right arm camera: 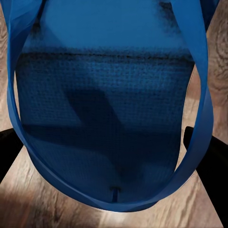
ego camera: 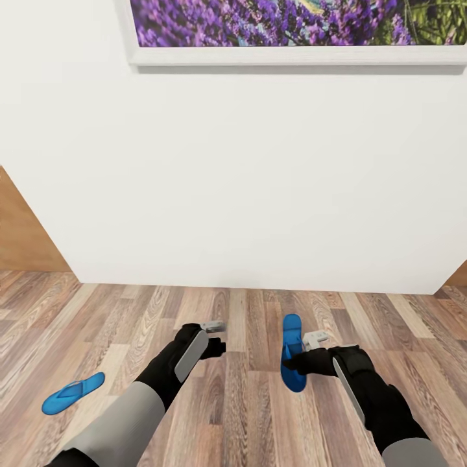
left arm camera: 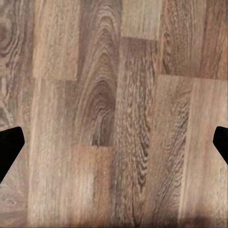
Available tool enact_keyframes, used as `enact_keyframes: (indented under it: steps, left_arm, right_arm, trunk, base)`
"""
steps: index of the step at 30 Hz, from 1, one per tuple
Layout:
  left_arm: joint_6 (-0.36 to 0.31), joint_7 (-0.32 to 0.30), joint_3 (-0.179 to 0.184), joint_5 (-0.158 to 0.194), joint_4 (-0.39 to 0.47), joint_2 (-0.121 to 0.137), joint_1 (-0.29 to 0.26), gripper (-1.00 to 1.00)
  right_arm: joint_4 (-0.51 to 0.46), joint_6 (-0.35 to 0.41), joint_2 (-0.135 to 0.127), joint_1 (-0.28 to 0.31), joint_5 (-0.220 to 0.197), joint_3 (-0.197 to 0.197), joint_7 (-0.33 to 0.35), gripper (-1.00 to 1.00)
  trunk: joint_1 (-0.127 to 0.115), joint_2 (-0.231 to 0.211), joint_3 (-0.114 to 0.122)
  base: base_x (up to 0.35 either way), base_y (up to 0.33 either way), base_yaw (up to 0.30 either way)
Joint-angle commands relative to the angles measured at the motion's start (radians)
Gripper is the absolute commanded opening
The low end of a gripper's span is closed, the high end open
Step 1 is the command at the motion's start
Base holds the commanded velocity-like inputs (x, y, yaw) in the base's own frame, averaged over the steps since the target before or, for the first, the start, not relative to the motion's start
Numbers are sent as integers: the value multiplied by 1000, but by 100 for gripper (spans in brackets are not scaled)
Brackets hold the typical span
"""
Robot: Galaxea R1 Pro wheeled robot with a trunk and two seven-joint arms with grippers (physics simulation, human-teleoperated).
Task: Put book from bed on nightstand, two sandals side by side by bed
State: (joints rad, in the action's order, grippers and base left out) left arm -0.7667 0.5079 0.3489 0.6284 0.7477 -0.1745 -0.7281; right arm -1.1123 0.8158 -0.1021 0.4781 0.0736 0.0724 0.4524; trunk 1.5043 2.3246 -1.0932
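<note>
Lower right of the frame, the right pincer [ego camera: 299, 359] pinches one blue sandal [ego camera: 292, 353] above the floor [ego camera: 246, 402]. Left pincer [ego camera: 217, 337] hangs spread; the other sandal [ego camera: 72, 393] lies lower left

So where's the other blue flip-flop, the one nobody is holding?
In the head view it lies flat on the wood floor at lower left, beside the left arm, well apart from the sandal at the right gripper.

Place: room of a home, simulator render.
Floor [ego camera: 246, 415]: brown wood planks, varied grain.
Wall [ego camera: 259, 181]: plain white, at 12 o'clock.
Picture [ego camera: 292, 26]: framed purple lavender photo, high on wall.
Wood panel [ego camera: 26, 233]: brown, at 9 o'clock.
Footwear: blue sandal [ego camera: 72, 393] lying on floor, at 8 o'clock.
</note>
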Motion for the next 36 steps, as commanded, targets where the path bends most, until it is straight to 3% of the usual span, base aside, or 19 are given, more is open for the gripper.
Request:
enact_keyframes:
  steps: [1, 19, 36]
  left_arm:
    - [-1, 9, 1, 10, 1, 0, -1, 100]
    - [-1, 9, 2, 10, 1, 0, -1, 100]
    - [1, 9, 2, 10, 1, 0, -1, 100]
  right_arm:
    - [-1, 3, -1, 1, 8, 1, 6, -100]
    - [-1, 3, -1, 1, 8, 3, 6, -100]
    - [-1, 2, -1, 0, 8, 3, 6, -100]
  trunk:
    - [0, 0, -1]
    - [0, 0, -1]
    - [0, 0, -1]
  base:
    - [0, 140, 0]
    - [136, 164, 0]
    - [159, 22, 0]
